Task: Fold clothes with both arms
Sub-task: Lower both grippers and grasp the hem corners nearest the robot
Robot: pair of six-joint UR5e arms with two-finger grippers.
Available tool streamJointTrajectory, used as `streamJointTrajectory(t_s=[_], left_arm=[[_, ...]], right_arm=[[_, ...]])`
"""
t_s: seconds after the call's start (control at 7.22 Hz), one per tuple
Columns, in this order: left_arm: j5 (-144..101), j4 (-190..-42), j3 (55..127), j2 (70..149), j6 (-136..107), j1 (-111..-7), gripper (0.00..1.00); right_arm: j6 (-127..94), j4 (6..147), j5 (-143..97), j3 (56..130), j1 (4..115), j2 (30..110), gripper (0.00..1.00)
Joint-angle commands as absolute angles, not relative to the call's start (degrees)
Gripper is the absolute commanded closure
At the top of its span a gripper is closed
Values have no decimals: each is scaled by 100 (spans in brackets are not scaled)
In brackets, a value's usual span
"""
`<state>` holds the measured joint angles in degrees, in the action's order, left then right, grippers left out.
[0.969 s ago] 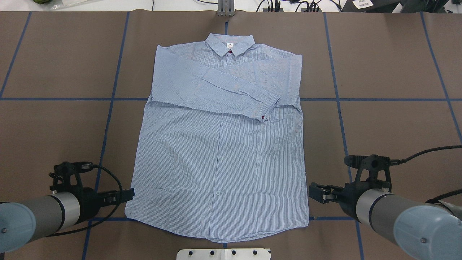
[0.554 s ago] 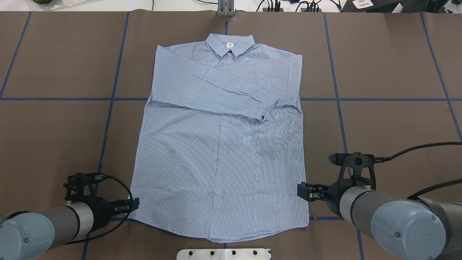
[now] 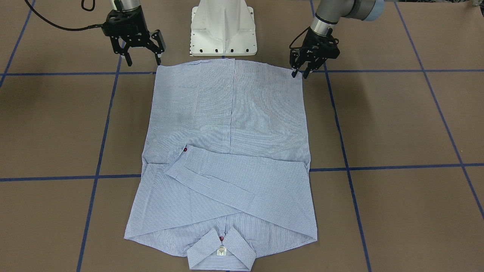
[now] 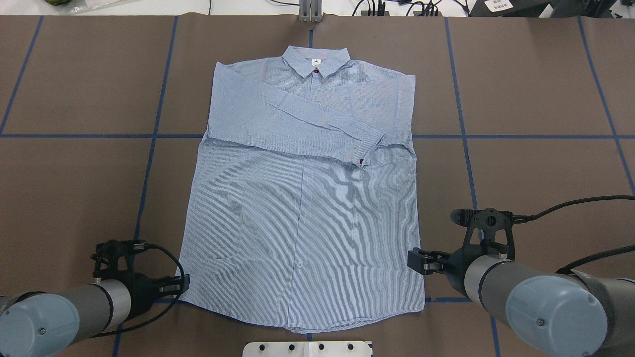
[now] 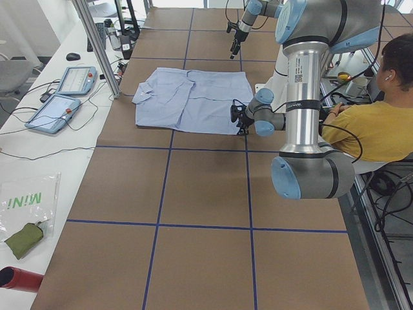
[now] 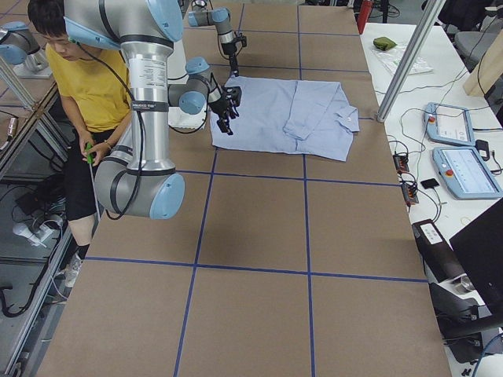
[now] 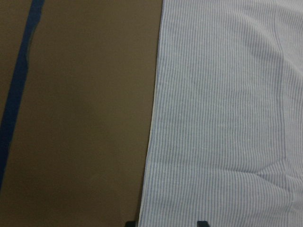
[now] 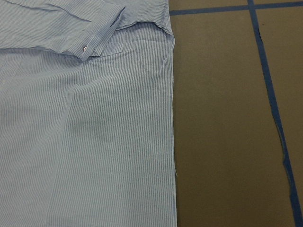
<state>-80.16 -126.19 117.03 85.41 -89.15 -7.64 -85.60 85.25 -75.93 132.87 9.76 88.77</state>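
While the shirt lies flat on the brown paper-covered table, with its collar at the far side and its hem toward the robot, the left gripper sits low at the hem corner on the robot's left. Its fingers are parted, and in the wrist view the two tips straddle the shirt's side edge without pinching it. The right gripper hangs just beside the opposite hem corner, fingers spread wide and holding nothing. A white neck label inside the collar carries a small dark mark, too tiny to read. On the bench beside the table, a clear bag bears green letters that seem to spell "MINI", seen upside down. The cloth is thin, light blue, finely white-striped and softly wrinkled. One sleeve is folded diagonally across the chest, its cuff closed by a dark red button. Blue tape lines divide the paper into large rectangles.
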Motion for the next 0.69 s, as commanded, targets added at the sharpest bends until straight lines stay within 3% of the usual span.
streamJointTrajectory(t_s=[0.0,0.28,0.42,0.55], left_arm=[[-8024,-12437,11707,8552,-8912,-738,48],[-8024,-12428,11690,8552,-8912,-651,54],[-8024,-12402,11689,8560,-8912,-624,63],[-8024,-12401,11681,8578,-8912,-572,66]], right_arm=[[-8578,8525,-7497,13245,967,8877,0],[-8578,8517,-7497,13245,967,8877,0],[-8578,8517,-7497,13245,958,8886,0],[-8587,8517,-7497,13228,941,8886,0]])
